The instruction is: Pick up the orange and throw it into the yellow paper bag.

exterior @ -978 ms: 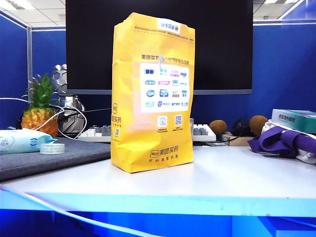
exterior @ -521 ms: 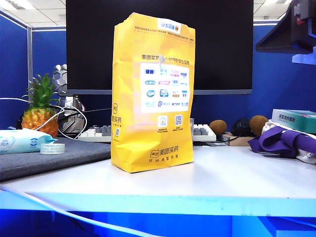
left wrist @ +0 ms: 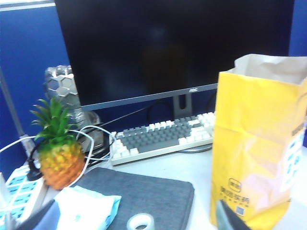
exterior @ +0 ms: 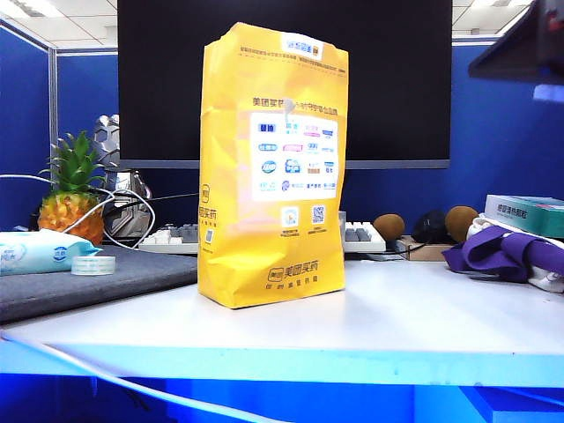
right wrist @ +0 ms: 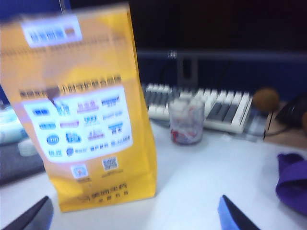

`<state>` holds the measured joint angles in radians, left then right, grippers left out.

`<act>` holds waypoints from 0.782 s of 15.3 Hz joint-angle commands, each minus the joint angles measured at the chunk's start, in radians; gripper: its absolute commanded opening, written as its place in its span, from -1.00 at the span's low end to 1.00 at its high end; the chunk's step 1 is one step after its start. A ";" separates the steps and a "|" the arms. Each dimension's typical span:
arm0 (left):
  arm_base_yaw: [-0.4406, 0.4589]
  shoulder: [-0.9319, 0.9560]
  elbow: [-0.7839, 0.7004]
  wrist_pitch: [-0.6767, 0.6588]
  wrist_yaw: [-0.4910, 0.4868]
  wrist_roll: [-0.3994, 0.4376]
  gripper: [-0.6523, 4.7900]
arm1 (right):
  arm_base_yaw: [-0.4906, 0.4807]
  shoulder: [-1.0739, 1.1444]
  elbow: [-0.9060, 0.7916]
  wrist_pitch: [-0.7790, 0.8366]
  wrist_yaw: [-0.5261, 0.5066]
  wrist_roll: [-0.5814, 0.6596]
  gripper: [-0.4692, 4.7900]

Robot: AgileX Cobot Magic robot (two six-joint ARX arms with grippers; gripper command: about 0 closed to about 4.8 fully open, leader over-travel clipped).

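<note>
The orange shows in no view. The yellow paper bag [exterior: 273,167] stands upright in the middle of the white table, its top open in the left wrist view [left wrist: 259,143]. My right gripper [right wrist: 134,218] hovers over the table in front of the bag [right wrist: 81,110], open wide with nothing between its fingertips. Only a dark part of the right arm [exterior: 529,44] shows in the exterior view's top right corner. Beside the bag's left side, my left gripper [left wrist: 134,223] is above the grey mat, open and empty.
A pineapple [exterior: 72,198], a wipes pack [exterior: 40,251] and a tape roll [exterior: 93,264] sit on or near the grey mat [exterior: 115,278] at left. Behind the bag: a keyboard [left wrist: 163,136], a clear cup [right wrist: 186,120] and two kiwis [exterior: 389,226]. Purple cloth [exterior: 507,251] lies right.
The right arm came into the exterior view's top right corner and has since shifted a little up and right. The bag and everything on the table stayed put.
</note>
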<state>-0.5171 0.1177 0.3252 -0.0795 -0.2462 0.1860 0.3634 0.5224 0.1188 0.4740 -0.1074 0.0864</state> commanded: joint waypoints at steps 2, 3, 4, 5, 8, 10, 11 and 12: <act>0.021 -0.088 -0.004 -0.096 0.018 -0.003 0.82 | -0.006 -0.237 -0.083 -0.067 0.001 0.003 1.00; 0.071 -0.109 -0.005 -0.113 0.026 -0.003 0.82 | -0.006 -0.314 -0.101 -0.093 -0.002 0.003 1.00; 0.148 -0.110 -0.009 -0.113 0.026 -0.003 0.82 | -0.010 -0.363 -0.117 -0.104 -0.002 0.003 1.00; 0.196 -0.111 -0.017 -0.113 0.026 -0.003 0.82 | -0.023 -0.387 -0.117 -0.130 -0.007 0.003 1.00; 0.321 -0.113 -0.085 -0.116 0.018 -0.003 0.82 | -0.118 -0.476 -0.117 -0.229 -0.006 0.003 1.00; 0.326 -0.113 -0.138 -0.113 0.023 -0.003 0.82 | -0.187 -0.521 -0.117 -0.272 -0.001 0.003 1.00; 0.326 -0.113 -0.162 -0.112 0.023 -0.003 0.82 | -0.193 -0.521 -0.117 -0.278 -0.002 0.003 1.00; 0.326 -0.113 -0.186 -0.105 0.023 -0.003 0.82 | -0.192 -0.521 -0.117 -0.281 0.001 0.003 1.00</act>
<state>-0.1925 0.0059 0.1589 -0.1974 -0.2264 0.1856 0.1696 0.0021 0.0105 0.1875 -0.1070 0.0883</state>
